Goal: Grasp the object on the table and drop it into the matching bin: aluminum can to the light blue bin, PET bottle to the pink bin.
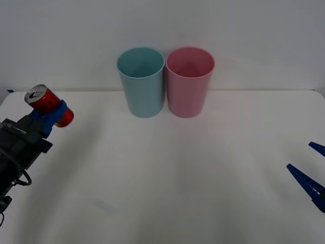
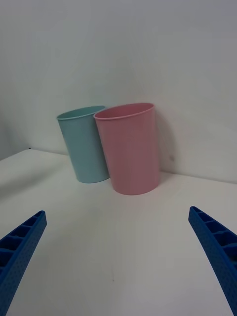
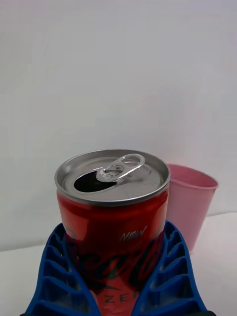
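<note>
- While I watch the front view, my left gripper (image 1: 51,114) sits at the table's left edge with its blue fingers pinched around the aluminum can (image 1: 48,104), lifted clear of the table (image 1: 167,173).
- From the left wrist view, I see the ribbed fingers (image 3: 59,266) cupping both sides of the can's red body, with the silver top and pull tab (image 3: 121,167) facing the camera and the mouth already open.
- In the front view the can's long axis leans: the silver top points up and toward the far left, the base toward the bins, so it is tilted, not upright.
- What the next move turns on, as I judge it: the light blue bin (image 1: 141,81) lies to the right of the held can and farther back, well apart from it, and it is the nearer of the two bins to this arm.
- Just beyond it, touching or nearly touching, stands the pink bin (image 1: 189,81); I would need to stop short of that one, since a can belongs in the blue.
- Both bins stand upright and open-mouthed, so the can has to travel above the rim before I release.
- My right gripper (image 1: 311,173) waits well above the table at the right edge, fingers spread wide and holding nothing, facing the bins from that side.
</note>
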You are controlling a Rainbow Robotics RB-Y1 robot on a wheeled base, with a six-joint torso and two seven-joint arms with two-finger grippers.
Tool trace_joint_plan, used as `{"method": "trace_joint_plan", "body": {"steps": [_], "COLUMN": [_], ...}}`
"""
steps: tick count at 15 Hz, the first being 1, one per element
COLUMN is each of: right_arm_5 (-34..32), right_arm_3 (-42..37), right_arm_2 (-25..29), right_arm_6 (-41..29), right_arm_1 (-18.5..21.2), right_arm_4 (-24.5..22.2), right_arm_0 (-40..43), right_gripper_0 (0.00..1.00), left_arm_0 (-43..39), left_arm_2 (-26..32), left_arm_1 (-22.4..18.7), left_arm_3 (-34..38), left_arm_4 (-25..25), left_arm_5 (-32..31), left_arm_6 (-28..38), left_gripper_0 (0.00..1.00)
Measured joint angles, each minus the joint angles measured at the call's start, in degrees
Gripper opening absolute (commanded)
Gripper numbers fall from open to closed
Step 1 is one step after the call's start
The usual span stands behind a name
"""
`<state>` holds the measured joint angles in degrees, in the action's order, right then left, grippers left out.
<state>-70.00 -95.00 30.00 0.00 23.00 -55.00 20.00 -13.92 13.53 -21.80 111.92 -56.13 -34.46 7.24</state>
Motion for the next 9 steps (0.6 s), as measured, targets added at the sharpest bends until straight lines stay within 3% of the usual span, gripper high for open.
{"method": "trace_joint_plan", "body": {"steps": [6,9], "right_arm_5": [0.0,0.0], "right_arm_3": [0.0,0.0], "right_arm_2": [0.0,0.0], "right_arm_6": [0.0,0.0], "right_arm_1": [0.0,0.0], "right_arm_4": [0.0,0.0], "right_arm_0": [0.0,0.0], "right_gripper_0": [1.0,1.0], "left_arm_0": [9.37,16.65], "left_arm_2": [-1.15,-3.02], "left_arm_1": [-0.45,-0.44], "left_arm_3": [-0.14,-4.0], "left_arm_4": [-8.15,-11.81], "left_arm_5": [2.2,3.83], "left_arm_6": [10.65,13.93], "left_gripper_0": [0.0,0.0]}}
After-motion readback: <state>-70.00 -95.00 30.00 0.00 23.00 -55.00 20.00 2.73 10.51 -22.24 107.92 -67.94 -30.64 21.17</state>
